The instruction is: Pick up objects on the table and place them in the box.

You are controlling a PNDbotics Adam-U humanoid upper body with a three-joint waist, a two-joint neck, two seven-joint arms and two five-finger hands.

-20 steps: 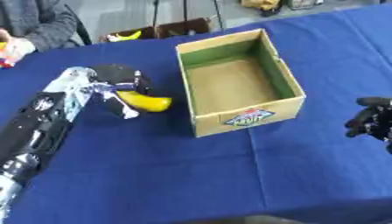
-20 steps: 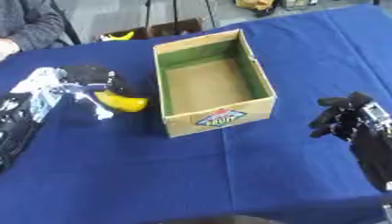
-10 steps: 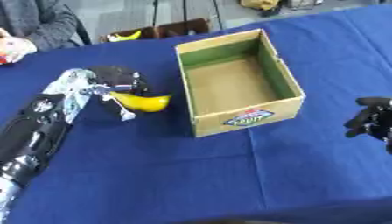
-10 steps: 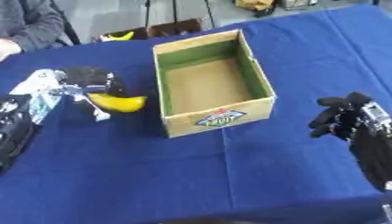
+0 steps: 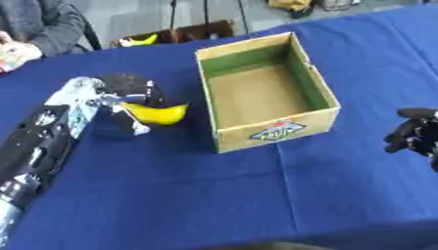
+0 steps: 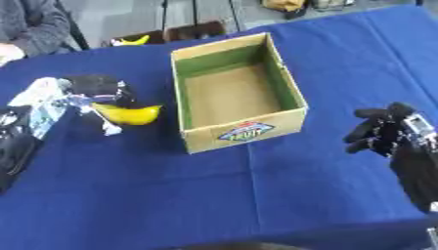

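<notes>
A yellow banana (image 5: 157, 113) is lying on the blue table (image 5: 171, 195), left of the box, with my left hand (image 5: 124, 95) shut on it from above. The open cardboard box (image 5: 263, 90) with a green inner lining stands at the centre, and nothing shows inside it. My right hand (image 6: 381, 132) hovers at the right edge, clear of the box, its fingers curled and holding nothing.
A person in a grey sleeve (image 5: 51, 24) sits at the far left edge. Another banana (image 5: 141, 40) lies in a dark container beyond the table's far edge.
My left hand has barely moved. The right hand has stayed where it was.
</notes>
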